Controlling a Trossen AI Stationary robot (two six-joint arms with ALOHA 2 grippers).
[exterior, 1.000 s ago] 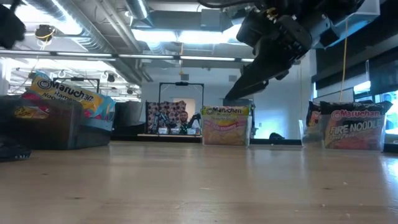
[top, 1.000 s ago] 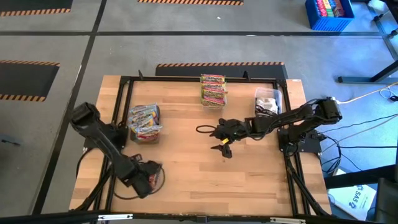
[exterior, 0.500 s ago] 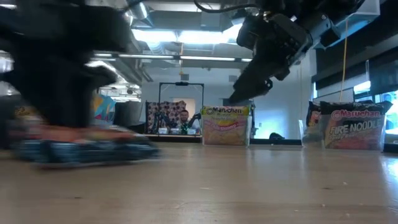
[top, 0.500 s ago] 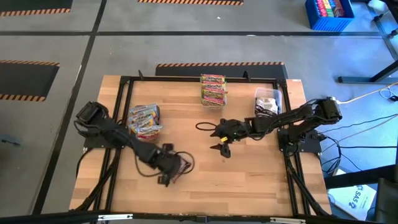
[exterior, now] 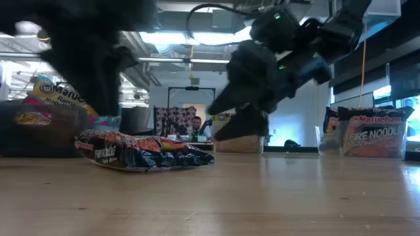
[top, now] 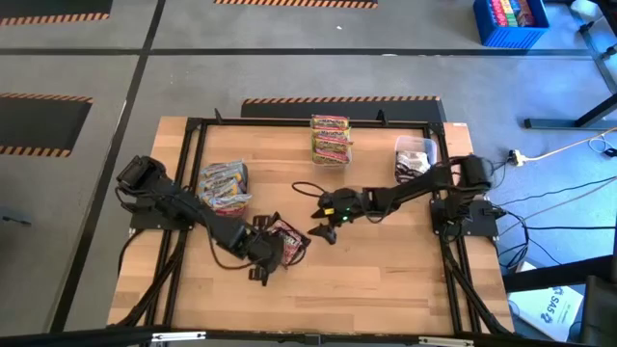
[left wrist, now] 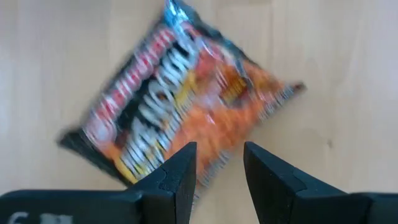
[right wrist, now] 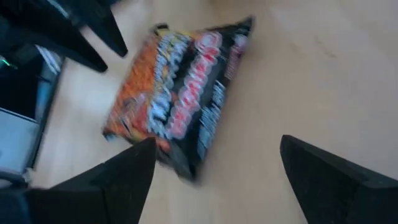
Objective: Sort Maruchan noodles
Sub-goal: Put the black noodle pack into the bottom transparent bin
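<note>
Judging by its crinkled wrapper, the dark ramen packet (top: 289,241) lying flat on the surface (top: 386,280) just ahead of your left fingers (left wrist: 180,177), apart and empty, and before your wide-apart right fingers (right wrist: 134,174), looks light, slippery and brittle inside, so pinch an edge gently.

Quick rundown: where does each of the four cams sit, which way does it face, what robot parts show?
High: overhead, straight down; both arms, dark packet between left gripper and right gripper.
Low: table height, level across; both arms, same packet.
Left wrist: down past narrow-gapped fingers at packet.
Right wrist: past wide-open fingers at packet.
All four share the packet.
</note>
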